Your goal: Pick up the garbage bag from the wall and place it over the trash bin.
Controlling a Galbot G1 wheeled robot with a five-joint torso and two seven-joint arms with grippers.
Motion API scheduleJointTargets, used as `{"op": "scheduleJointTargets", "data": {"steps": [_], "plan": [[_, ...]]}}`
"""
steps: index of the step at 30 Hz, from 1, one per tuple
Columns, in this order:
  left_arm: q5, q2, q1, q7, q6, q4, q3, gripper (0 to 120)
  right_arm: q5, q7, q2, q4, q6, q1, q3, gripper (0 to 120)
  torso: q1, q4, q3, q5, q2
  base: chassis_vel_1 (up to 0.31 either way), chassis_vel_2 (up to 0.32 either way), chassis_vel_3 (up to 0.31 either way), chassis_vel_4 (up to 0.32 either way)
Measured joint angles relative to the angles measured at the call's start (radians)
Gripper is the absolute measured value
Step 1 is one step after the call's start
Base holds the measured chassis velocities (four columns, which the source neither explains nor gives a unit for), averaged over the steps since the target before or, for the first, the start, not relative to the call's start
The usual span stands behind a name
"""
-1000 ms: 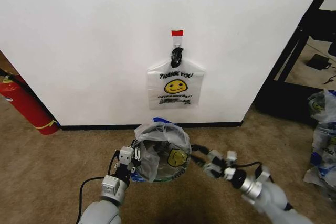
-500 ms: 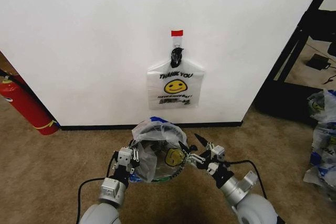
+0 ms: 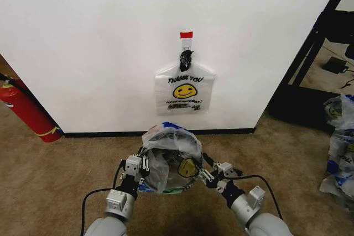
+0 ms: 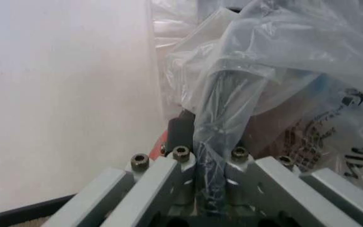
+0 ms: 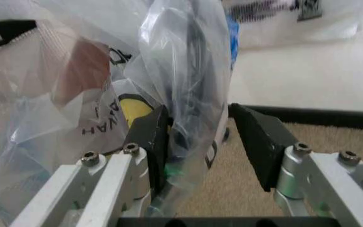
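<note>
Bag: your thin translucent white plastic garbage bag [image 3: 166, 156] drapes the small round black trash bin [image 3: 185, 183]; light, limp, slippery.
Left hand [image 3: 145, 165]: clamped on its rim film.
Right hand [image 3: 203, 171]: open, straddling the opposite rim; pinch there.

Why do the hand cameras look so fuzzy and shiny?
Left wrist view: the garbage bag sits very close, so the plastic blurs and glares white. Right wrist view: the right gripper is crisp, the bag in front soft. Head view: evenly lit, sharp.
</note>
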Motion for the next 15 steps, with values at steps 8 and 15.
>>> {"op": "scheduleJointTargets", "data": {"steps": [8,15], "plan": [[0.001,-0.002,0.004,0.006,-0.005,-0.001,0.0,0,0.03,-0.003,-0.003,0.018,0.005,0.0,0.002,51,0.0,0.0,0.0,-0.0001,0.0,0.0,0.0,0.0,0.0],[0.003,0.0,0.007,0.009,-0.007,-0.001,0.002,0,0.044,-0.027,-0.016,0.023,0.004,0.021,0.014,67,0.0,0.0,0.0,-0.0001,0.0,0.0,0.0,0.0,0.0]]}}
